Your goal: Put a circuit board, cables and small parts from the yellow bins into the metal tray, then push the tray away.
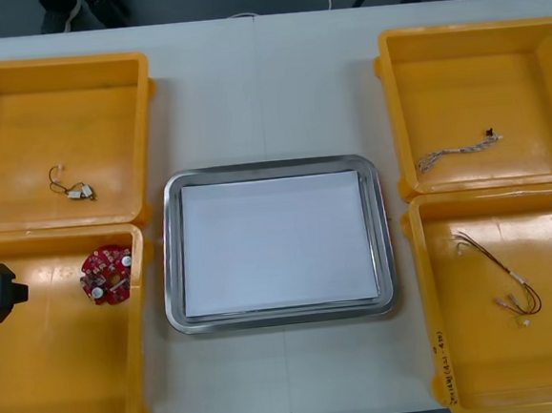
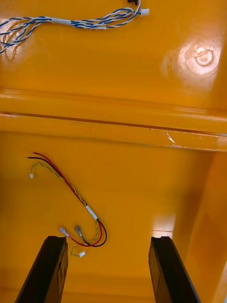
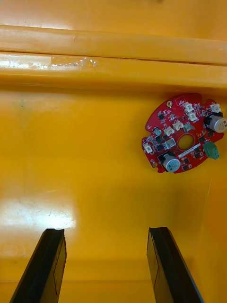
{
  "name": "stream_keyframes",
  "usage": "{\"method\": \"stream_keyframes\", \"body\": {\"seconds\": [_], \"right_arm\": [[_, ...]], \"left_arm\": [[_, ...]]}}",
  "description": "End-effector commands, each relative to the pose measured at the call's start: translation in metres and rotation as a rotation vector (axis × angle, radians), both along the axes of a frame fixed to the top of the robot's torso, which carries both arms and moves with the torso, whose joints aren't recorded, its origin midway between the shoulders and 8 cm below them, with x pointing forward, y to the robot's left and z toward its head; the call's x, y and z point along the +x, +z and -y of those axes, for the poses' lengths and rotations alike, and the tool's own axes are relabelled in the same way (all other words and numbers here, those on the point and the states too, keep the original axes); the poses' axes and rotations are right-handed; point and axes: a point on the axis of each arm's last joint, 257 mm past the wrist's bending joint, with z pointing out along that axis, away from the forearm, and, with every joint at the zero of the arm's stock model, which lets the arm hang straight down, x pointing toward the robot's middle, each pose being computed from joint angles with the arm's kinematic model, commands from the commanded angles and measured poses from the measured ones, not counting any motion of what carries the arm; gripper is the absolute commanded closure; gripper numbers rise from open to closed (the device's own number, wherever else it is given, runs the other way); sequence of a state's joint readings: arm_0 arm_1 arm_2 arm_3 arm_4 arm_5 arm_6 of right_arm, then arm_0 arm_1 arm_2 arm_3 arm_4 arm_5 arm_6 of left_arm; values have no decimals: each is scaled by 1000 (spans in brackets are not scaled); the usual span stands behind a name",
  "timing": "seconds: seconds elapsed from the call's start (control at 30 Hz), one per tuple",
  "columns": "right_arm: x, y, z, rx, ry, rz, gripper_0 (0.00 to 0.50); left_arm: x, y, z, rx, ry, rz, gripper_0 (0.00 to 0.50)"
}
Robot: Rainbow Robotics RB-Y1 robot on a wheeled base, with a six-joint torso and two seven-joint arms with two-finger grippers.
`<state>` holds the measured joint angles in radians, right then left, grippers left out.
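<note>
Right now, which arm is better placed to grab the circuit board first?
Left. The left gripper, open, hangs over the near left bin, the red circuit board just beyond its fingers. The right gripper is across the metal tray, over the red and yellow cable.

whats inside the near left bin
A red board lies in the near left bin, by the wall nearest the tray. The open left hand hangs over the bin's outer side and hides the floor under it.
</note>
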<state>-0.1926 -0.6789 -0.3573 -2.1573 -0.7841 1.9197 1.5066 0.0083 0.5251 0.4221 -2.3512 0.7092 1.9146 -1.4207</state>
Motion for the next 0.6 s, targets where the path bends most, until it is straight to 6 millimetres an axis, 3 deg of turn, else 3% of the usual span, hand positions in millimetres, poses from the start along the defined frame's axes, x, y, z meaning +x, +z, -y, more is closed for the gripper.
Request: {"method": "stream_keyframes", "body": {"seconds": [0.03, 0.6], "right_arm": [[-2, 15, 17, -41, -46, 30, 0], [-2, 15, 17, -41, -46, 30, 0]], "left_arm": [[-4, 13, -13, 26, 45, 20, 0], [-4, 13, -13, 26, 45, 20, 0]]}}
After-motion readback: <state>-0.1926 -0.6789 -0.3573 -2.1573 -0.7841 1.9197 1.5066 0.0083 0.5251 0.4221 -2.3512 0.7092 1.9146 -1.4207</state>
